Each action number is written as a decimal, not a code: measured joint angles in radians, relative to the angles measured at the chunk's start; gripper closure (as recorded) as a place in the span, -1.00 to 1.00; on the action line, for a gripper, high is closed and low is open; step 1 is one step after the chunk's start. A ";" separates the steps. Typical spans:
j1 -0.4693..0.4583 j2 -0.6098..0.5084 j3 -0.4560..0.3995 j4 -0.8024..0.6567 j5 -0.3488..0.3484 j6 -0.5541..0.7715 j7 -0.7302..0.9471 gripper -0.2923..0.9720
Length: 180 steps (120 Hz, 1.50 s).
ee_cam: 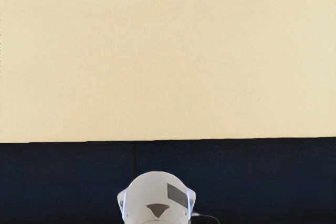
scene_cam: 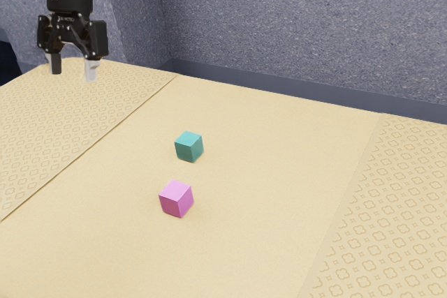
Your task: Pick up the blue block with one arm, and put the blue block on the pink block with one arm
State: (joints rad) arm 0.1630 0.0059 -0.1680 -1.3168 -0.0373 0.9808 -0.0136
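A speckled grey-blue wall (scene_cam: pixel 314 19) is running along the back of the scene in the exterior view, and in front of it a wide tan table (scene_cam: pixel 279 172) is stretching across most of the picture, with patterned strips (scene_cam: pixel 63 116) lying along its sides at the exterior view's left and right. In the wrist view the same plain tan table (ee_cam: pixel 168 51) is lying beneath the hand, a dark band (ee_cam: pixel 262 177) is bordering it, and a white rounded shape (ee_cam: pixel 156 203) is sitting against that band; what it is cannot be told. The black gripper (scene_cam: pixel 72 71) is hanging high at the exterior view's upper left, above the patterned strip near the back edge, pointing straight down, with its two fingers standing apart and nothing between them, so it is released and gripping nothing. The blue block (scene_cam: pixel 188 146), teal in tint, is resting on the plain middle of the table, well apart from the gripper toward the exterior view's right and nearer the camera. The pink block (scene_cam: pixel 175 197) is sitting on the table near the blue block, a little closer to the camera, the two cubes standing apart and not touching.
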 joint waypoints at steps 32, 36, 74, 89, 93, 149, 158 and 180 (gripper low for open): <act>-0.003 0.165 0.049 -0.017 0.030 0.318 -0.015 -0.53; 0.013 0.192 0.060 -0.044 0.040 0.367 -0.011 -0.54; 0.040 0.572 0.081 0.032 0.070 0.767 0.049 -0.54; 0.050 0.674 0.072 0.090 0.087 0.835 0.067 -0.54; 0.051 0.694 0.070 0.102 0.090 0.851 0.071 -0.54; 0.055 0.884 0.002 0.232 0.127 1.004 0.109 -0.54; 0.055 0.897 -0.006 0.235 0.132 1.025 0.112 -0.54; 0.054 0.937 -0.027 0.254 0.137 1.060 0.117 -0.53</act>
State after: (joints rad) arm 0.2165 0.9431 -0.1949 -1.0629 0.0996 2.0409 0.1037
